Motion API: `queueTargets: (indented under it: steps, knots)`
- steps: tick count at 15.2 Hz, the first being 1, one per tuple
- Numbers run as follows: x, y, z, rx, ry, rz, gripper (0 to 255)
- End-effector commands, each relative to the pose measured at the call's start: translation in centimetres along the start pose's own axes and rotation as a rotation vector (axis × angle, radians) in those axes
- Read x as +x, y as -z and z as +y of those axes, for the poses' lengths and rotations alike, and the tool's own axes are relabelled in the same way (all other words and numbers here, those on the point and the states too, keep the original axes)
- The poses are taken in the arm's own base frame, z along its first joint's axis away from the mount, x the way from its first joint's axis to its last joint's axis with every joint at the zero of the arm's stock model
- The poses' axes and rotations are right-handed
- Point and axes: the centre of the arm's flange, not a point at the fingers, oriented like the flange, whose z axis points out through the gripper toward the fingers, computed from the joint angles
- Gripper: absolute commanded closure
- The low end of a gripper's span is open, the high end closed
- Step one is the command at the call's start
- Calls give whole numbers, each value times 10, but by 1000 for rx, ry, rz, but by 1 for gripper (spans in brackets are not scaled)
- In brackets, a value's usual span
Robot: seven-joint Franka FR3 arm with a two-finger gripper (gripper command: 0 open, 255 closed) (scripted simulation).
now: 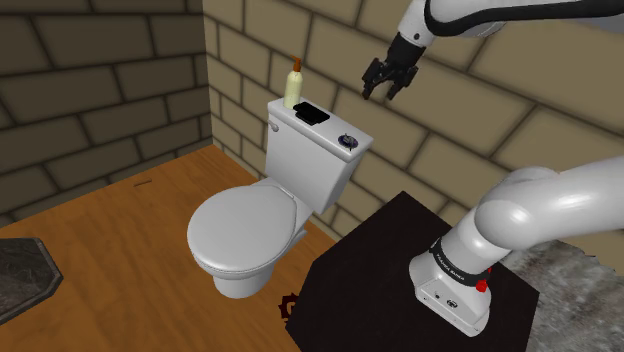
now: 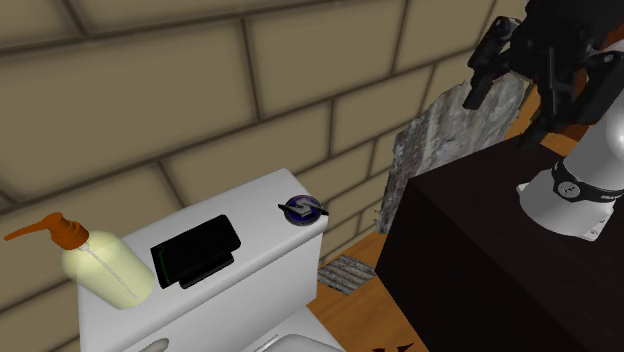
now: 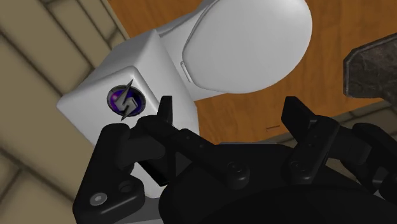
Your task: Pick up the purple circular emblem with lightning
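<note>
The black pincer [image 1: 385, 88] is hovering spread (nothing held) to straddle the purple round lightning emblem [image 3: 125, 102] lying below it.

Soap bottle [image 2: 105, 268] and black device [image 2: 197, 250] stand on the toilet tank [image 2: 262, 205].

There is one white toilet [image 1: 318, 168] with one lid [image 1: 240, 225]. Three loose things can be counted, one of each kind: one purple round emblem [image 3: 126, 102] with a single silver lightning bolt, one pale yellow pump bottle [image 2: 105, 270] with an orange pump, and one flat black slab [image 2: 197, 250]. One white arm [image 1: 530, 215] stands on one dark box [image 1: 370, 265] and carries one black claw [image 1: 380, 96] with two fingers [image 3: 166, 113].
</note>
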Motion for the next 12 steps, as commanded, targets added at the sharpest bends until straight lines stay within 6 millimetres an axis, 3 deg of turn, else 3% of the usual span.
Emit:
queueTargets:
  steps: [1,12]
  knots:
    - [9,-25,10,-9,-19,6,0]
    - [53,-150,61,-58,-125,25,0]
